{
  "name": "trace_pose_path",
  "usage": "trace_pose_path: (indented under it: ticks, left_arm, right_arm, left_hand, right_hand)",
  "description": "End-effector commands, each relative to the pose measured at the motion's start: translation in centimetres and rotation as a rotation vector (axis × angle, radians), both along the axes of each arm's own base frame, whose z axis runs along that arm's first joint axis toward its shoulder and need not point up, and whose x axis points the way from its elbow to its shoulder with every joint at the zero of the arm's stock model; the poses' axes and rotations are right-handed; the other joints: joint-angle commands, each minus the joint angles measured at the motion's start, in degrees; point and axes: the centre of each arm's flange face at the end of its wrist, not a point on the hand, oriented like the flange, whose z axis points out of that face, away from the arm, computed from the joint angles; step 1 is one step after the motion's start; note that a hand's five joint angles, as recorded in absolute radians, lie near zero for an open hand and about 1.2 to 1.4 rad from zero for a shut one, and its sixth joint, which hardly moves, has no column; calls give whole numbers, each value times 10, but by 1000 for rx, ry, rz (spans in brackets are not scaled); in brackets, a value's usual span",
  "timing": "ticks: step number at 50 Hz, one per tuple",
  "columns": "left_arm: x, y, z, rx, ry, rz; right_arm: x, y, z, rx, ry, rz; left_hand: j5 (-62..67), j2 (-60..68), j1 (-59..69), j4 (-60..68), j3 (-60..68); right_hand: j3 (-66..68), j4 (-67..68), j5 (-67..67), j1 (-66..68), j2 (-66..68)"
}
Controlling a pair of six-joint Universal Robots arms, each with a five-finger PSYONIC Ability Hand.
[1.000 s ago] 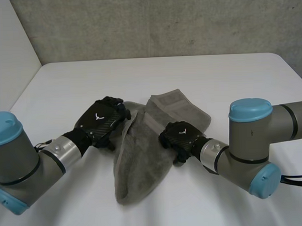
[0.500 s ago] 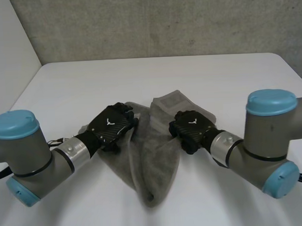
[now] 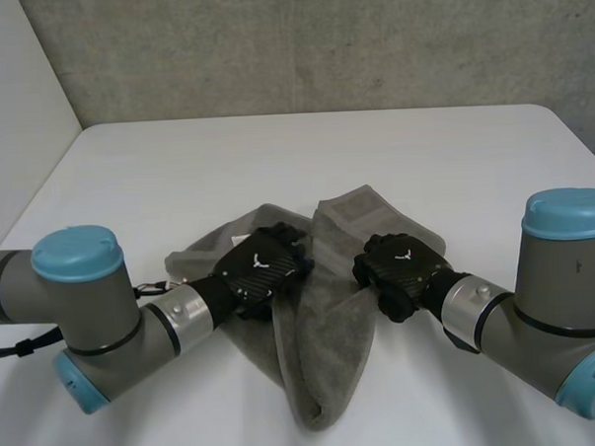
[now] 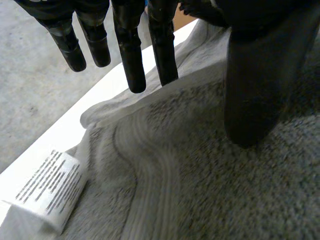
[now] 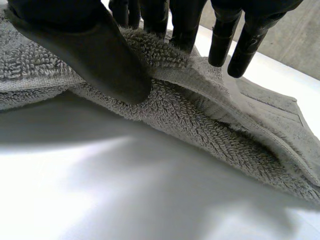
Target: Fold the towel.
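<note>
A grey towel (image 3: 322, 331) lies bunched on the white table (image 3: 275, 155), with a narrow folded end pointing toward the near edge. My left hand (image 3: 260, 269) rests on the towel's left part. In the left wrist view its fingers (image 4: 130, 55) hang straight just above the towel (image 4: 200, 190), and its thumb (image 4: 255, 90) touches the cloth. A white label (image 4: 47, 187) sticks out of the towel's edge beyond the fingers. My right hand (image 3: 398, 268) is at the towel's right edge. There its thumb (image 5: 95, 55) pinches a raised fold of towel (image 5: 210, 120) against the fingers.
A grey concrete wall (image 3: 319, 44) stands behind the table's far edge. The table's left edge (image 3: 39, 195) runs diagonally beside a pale wall. Both arms reach in low from the near corners.
Both hands have moved to the right, the left one also nearer, and the towel has shifted with them. The right hand's fingers have closed on the towel's edge.
</note>
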Motion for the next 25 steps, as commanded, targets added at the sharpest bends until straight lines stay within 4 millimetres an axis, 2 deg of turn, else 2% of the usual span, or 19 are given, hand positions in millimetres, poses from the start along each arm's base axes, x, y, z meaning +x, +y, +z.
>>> trace_pose_path:
  ticks: [1, 3, 5, 6, 7, 9, 15, 16, 17, 18, 19, 21, 22, 24, 25]
  left_arm:
    - [-4, 3, -1, 1, -1, -14]
    - [-4, 4, -2, 4, -2, -15]
    - [-3, 3, -4, 6, -5, -13]
    - [-3, 3, -4, 6, -5, -13]
    - [-3, 2, -4, 6, -7, -13]
    - [-3, 2, -4, 6, -9, -11]
    - [7, 4, 4, 48, -41, 20]
    - [14, 2, 16, 47, -40, 42]
    - [14, 2, 16, 47, -40, 42]
    - [23, -1, 29, 42, -37, 71]
    - [23, -1, 30, 42, -37, 71]
    - [38, -4, 53, 32, -18, 120]
    - [38, -4, 53, 32, -18, 120]
    - [45, -1, 75, -14, 9, 140]
    - [45, -1, 75, -14, 9, 140]
  right_arm:
    - [-1, 3, 0, 10, -5, 8]
    - [-1, 3, -1, 11, -4, 7]
    - [-2, 3, -1, 14, -3, 7]
    - [-2, 3, -1, 14, -3, 7]
    - [-3, 3, -1, 15, -1, 1]
    - [-5, 0, 0, 13, -1, -9]
    - [-22, -5, 23, 14, -3, -46]
    - [-22, -5, 23, 14, -3, -46]
    - [-25, -5, 30, 23, -7, -47]
    - [-30, -7, 37, 35, -12, -49]
    - [-30, -7, 37, 35, -12, -49]
    - [-36, -9, 57, 26, -35, -39]
    - [-36, -9, 57, 26, -35, -39]
    - [-39, -9, 75, 2, -58, -29]
    - [-39, -9, 75, 2, -58, -28]
  left_hand:
    - [30, 25, 25, -34, -30]
    - [67, 63, 62, -34, -30]
    - [278, 273, 273, -34, -30]
    - [279, 274, 274, -34, -30]
    - [406, 401, 401, -34, -30]
    - [450, 445, 445, -34, -30]
    - [451, 446, 446, -34, -30]
    - [451, 446, 446, -34, -30]
    - [451, 446, 446, -34, -30]
    - [451, 446, 446, -34, -30]
    - [451, 446, 446, -34, -30]
    - [451, 446, 446, -34, -30]
    - [451, 446, 446, -34, -30]
    - [451, 446, 446, -34, -30]
    - [451, 446, 446, -34, -30]
  right_hand:
    - [-25, -44, 32, 56, 66]
    - [-25, -44, 32, 56, 66]
    - [-25, -44, 32, 56, 66]
    - [-25, -44, 32, 56, 66]
    - [-25, -44, 32, 56, 66]
    - [-25, -44, 32, 56, 66]
    - [-25, -44, 32, 56, 66]
    - [-25, -44, 32, 56, 66]
    - [-25, -44, 32, 56, 66]
    - [-25, -44, 32, 56, 66]
    - [-25, -44, 32, 56, 66]
    - [-25, -44, 32, 56, 66]
    - [-25, -44, 32, 56, 66]
    - [-25, -44, 32, 56, 66]
    - [-25, -44, 32, 56, 66]
